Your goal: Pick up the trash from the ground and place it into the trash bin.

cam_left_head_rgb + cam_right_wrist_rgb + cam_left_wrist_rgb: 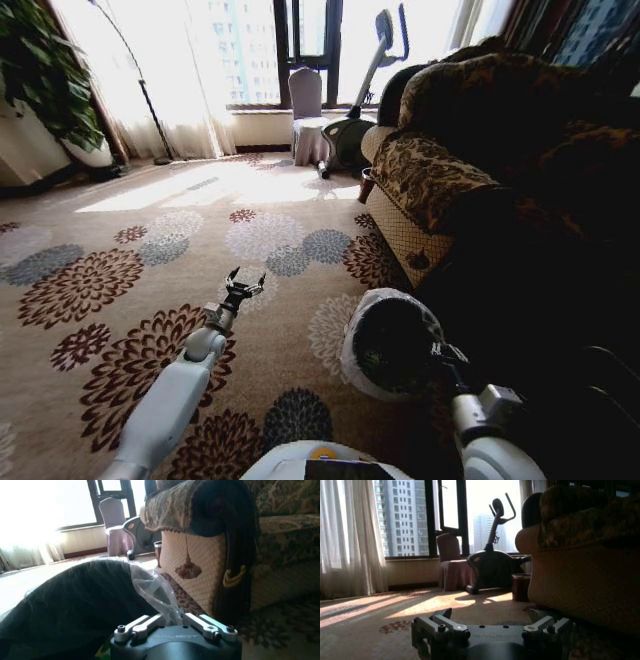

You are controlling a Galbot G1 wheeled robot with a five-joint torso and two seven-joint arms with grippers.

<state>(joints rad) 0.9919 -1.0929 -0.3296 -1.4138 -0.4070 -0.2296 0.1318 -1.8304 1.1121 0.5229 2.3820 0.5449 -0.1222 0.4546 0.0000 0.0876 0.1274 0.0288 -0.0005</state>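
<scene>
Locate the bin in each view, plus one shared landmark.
Head view: bin at lower centre-right, beside the sofa, right end effector at its rim.
Left wrist view: not in it.
Right wrist view: bin in the near foreground, liner at its rim.
Shared landmark: exercise bike by the window.

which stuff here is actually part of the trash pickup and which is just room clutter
Part of the job:
- trash bin, black with plastic liner, beside the sofa
- right gripper, at the bin's rim, shut on the liner
- left gripper, jaws open, low over the carpet

Just lying about:
- sofa
- exercise bike
- covered chair
- floor lamp
- potted plant
</scene>
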